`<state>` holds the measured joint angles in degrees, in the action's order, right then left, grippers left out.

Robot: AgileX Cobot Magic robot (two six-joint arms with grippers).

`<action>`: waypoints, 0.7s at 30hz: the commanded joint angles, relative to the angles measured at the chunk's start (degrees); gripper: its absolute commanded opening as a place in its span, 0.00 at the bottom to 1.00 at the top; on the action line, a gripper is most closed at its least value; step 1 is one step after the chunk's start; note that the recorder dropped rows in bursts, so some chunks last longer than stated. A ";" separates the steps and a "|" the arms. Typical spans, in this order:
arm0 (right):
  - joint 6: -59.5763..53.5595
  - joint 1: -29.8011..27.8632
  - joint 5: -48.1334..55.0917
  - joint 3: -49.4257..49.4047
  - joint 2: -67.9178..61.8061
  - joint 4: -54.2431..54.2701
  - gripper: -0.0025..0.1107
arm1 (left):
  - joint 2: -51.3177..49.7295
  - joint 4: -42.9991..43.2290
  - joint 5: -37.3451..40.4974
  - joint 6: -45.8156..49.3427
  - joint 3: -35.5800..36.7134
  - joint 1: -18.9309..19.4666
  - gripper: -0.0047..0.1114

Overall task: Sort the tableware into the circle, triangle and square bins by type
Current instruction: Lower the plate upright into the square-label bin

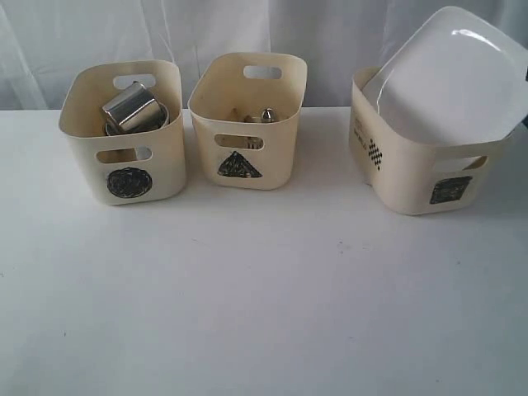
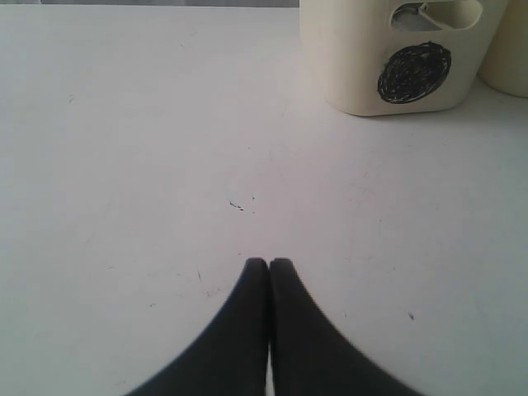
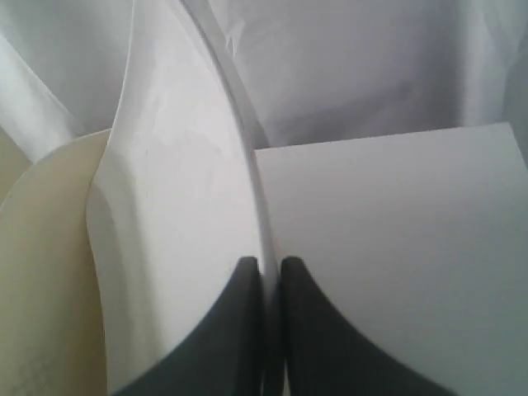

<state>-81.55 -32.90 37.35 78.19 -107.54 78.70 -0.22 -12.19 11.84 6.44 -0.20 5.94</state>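
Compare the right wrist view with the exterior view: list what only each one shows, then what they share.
Right wrist view alone: the right tool, shut on the rim of the white plate. Exterior view alone: the circle bin with a steel mug inside, the triangle bin with utensil tips showing, and the black square mark on the square bin. Both: the white plate standing tilted in the square bin, rising well above its rim, and the table.

Cutlery [image 1: 267, 115] sits in the triangle bin [image 1: 276, 157]. Left of it, the circle bin [image 1: 87, 161] holds a tipped steel mug [image 1: 130, 107]. To its right, a white plate [image 1: 454, 74] leans in the square bin [image 1: 404, 177].
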 commanded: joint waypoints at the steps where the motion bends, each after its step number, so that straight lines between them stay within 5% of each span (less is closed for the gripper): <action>1: -2.23 2.01 -0.26 0.54 -1.26 2.39 0.02 | 0.22 -0.12 -0.11 -0.06 0.20 -0.41 0.04; 21: 6.22 7.90 -21.72 0.41 -1.96 1.17 0.02 | 0.22 -0.12 -0.11 -0.06 0.20 -0.41 0.04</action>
<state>-77.90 -25.89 21.03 78.19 -109.74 78.39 -0.22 -12.19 11.84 6.44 -0.20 5.94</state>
